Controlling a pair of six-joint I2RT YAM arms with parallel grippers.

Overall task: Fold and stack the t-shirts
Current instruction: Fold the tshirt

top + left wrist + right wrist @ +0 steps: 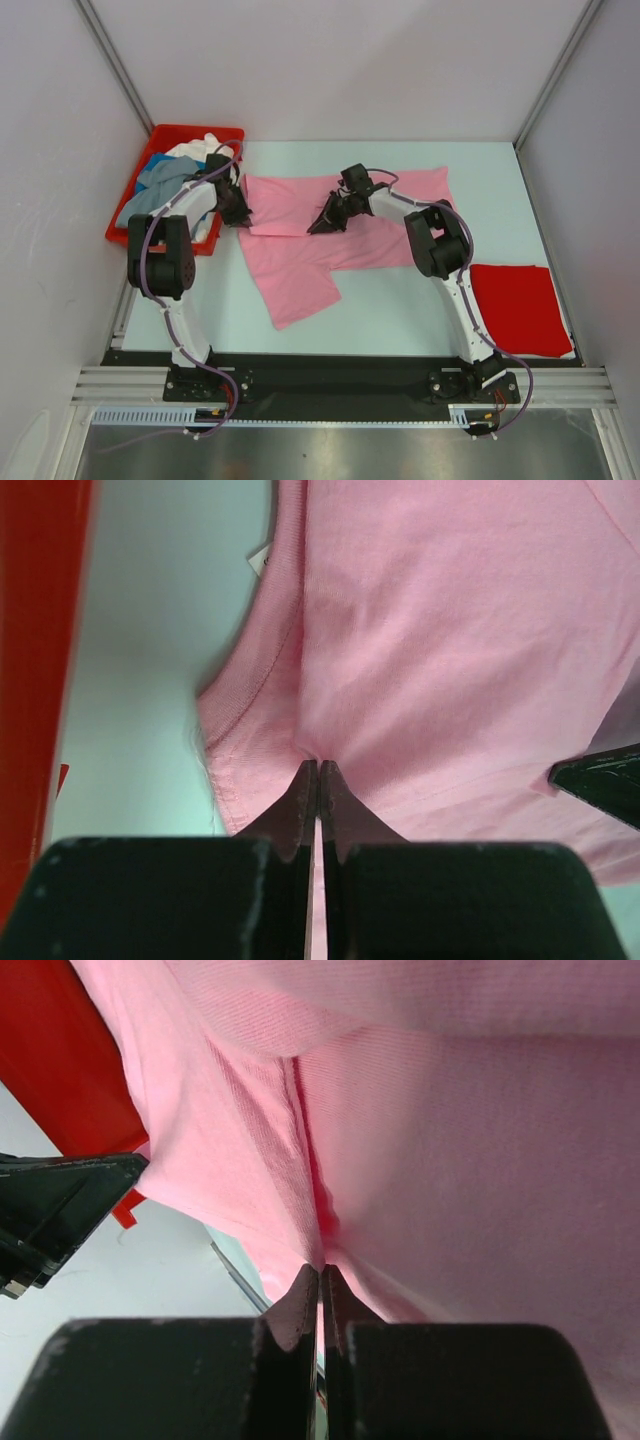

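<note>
A light pink t-shirt lies spread across the middle of the table, partly folded over itself. My left gripper is at its left edge beside the bin. In the left wrist view the left gripper is shut on the pink t-shirt close to the collar seam. My right gripper is over the shirt's middle. The right wrist view shows the right gripper shut on a pinched ridge of the pink t-shirt. A folded red t-shirt lies flat at the right front.
A red plastic bin at the back left holds grey-blue and white shirts. Its red wall stands just left of the left gripper. Booth walls close in the table at the back and both sides.
</note>
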